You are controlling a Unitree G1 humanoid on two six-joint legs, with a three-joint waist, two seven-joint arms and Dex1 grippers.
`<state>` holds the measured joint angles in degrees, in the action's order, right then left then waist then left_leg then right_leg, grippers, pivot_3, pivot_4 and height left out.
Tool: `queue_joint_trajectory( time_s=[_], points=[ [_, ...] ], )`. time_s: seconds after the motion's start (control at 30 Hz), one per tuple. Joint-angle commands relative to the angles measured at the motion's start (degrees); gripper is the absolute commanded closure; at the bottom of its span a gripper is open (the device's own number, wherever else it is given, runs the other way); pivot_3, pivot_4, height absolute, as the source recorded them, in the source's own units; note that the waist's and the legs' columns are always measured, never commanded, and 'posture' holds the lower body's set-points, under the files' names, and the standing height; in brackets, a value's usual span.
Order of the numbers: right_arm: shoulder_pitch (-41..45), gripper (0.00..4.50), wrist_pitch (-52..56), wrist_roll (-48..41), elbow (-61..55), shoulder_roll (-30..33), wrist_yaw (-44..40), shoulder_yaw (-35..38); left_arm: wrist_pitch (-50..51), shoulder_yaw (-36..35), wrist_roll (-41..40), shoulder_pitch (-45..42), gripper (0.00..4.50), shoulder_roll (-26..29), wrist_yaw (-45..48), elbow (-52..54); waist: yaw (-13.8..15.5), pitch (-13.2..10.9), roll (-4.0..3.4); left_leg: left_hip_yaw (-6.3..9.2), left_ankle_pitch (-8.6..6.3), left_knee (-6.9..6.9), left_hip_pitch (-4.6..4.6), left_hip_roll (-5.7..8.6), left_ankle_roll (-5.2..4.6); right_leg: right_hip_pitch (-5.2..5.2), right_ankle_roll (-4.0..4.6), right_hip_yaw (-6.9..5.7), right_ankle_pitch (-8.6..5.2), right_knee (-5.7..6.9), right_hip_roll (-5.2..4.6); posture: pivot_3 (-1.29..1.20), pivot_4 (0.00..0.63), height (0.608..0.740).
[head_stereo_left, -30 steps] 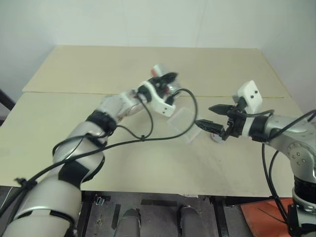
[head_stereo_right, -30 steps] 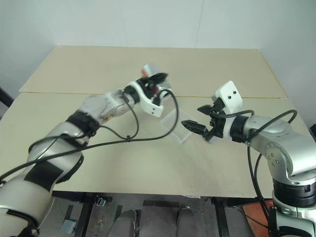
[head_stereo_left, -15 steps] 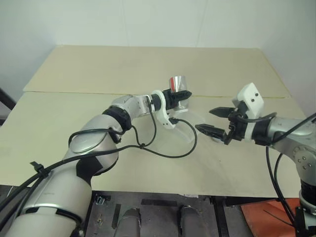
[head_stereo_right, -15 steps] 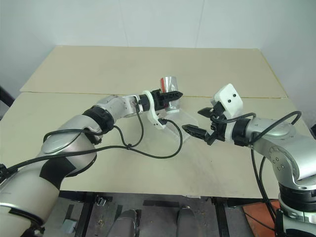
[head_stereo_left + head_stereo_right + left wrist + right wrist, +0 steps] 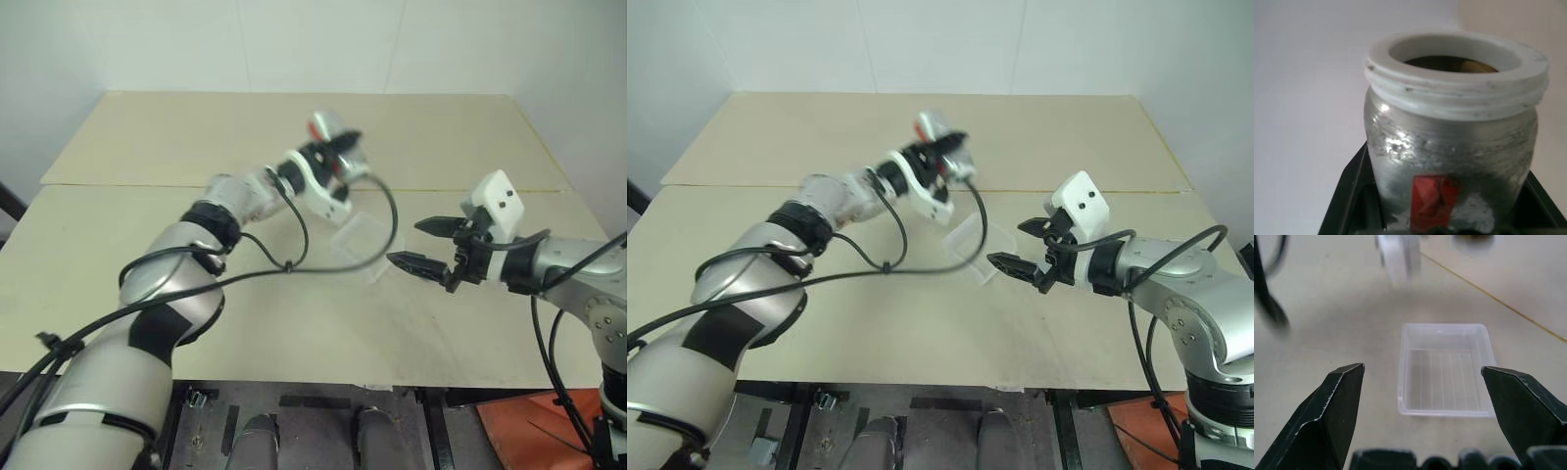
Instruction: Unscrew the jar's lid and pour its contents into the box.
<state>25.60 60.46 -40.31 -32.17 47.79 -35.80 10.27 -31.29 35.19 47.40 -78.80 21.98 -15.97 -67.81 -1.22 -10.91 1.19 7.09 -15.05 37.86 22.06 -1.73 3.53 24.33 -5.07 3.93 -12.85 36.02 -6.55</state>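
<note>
Table (image 5: 294, 333), pale beige board, seam line running across its far half.

Right gripper (image 5: 424, 245): nearest item, held above the table's right side, pointing toward the middle. Black fingers (image 5: 1337, 406) spread wide, nothing between them. In the right wrist view the box sits framed in the gap between them, well beyond the tips.

Box (image 5: 361, 240): clear plastic, shallow, square with rounded corners, resting flat on the table near centre, just past the right gripper's tips and below the left gripper. Ribbed floor visible in the right wrist view (image 5: 1444, 369); nothing can be made out inside it.

Left gripper (image 5: 331, 162): raised above the table beyond the box, arm reaching in from the near left. Fingers (image 5: 1347, 196) pinching the jar at its lower body, one on each side.

Jar (image 5: 1449, 147): silvery cylinder, red mark on its side, white threaded rim, mouth open with no lid on. Held aloft and tilted in the left gripper, slightly blurred in the head views (image 5: 939, 147). Dark interior with a brownish patch at the mouth; contents cannot be identified.
</note>
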Motion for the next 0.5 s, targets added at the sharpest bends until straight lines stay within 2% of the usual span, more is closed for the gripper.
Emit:
queue_joint_trajectory(
  time_s=[0.03,0.1,0.17,0.27,0.37,0.5],
  points=[
    [0.27,0.07,-3.71,2.40,-1.21,-0.59,2.67,1.82,10.82,-17.95,-24.52,4.22,2.56,-2.41,26.06,3.05,-0.02,0.03,-0.06,-0.01,0.02,0.00,-0.02,0.00,0.03,-0.03,0.00,0.00,0.00,0.01,0.00,0.00,0.150,0.740],
    [0.83,0.07,-3.54,3.41,-0.97,-1.62,4.74,1.08,20.59,-25.12,-34.25,6.95,2.56,-3.63,36.72,7.94,-0.05,0.03,-0.06,0.01,0.14,0.00,-0.04,0.00,0.25,-0.08,0.00,-0.01,0.00,0.01,-0.01,0.00,0.150,0.740],
    [1.17,0.07,-3.41,4.12,-0.51,-2.66,6.03,0.45,36.57,-32.55,-43.48,8.33,2.56,-4.91,42.35,12.60,-0.21,0.03,-0.05,0.01,0.15,0.01,-0.01,0.00,0.26,-0.06,0.00,-0.01,0.00,0.03,-0.01,0.00,0.150,0.740],
    [0.71,0.07,-4.49,4.92,-0.78,-3.12,5.75,-0.63,51.70,-41.83,-53.31,12.70,2.56,-7.33,39.46,21.84,-1.00,0.03,-0.04,0.05,0.14,0.06,0.06,0.00,0.25,-0.04,0.00,-0.02,0.00,0.03,-0.01,0.00,0.150,0.740],
    [0.97,0.07,-5.66,5.50,-0.65,-3.24,5.14,-1.50,54.84,-41.91,-54.51,18.12,2.56,-7.93,40.10,30.91,-1.61,0.03,-0.05,0.07,0.15,0.09,0.01,0.00,0.25,-0.07,0.00,-0.02,0.00,0.05,-0.01,0.00,0.150,0.740],
    [1.46,0.07,-7.13,5.80,-0.21,-3.76,4.67,-1.46,59.05,-41.26,-55.72,20.90,2.56,-7.25,40.75,37.10,-2.37,0.03,-0.05,0.07,0.16,0.08,-0.14,0.00,0.28,-0.13,0.04,-0.02,0.03,0.10,0.01,0.00,0.150,0.740]
  ],
)
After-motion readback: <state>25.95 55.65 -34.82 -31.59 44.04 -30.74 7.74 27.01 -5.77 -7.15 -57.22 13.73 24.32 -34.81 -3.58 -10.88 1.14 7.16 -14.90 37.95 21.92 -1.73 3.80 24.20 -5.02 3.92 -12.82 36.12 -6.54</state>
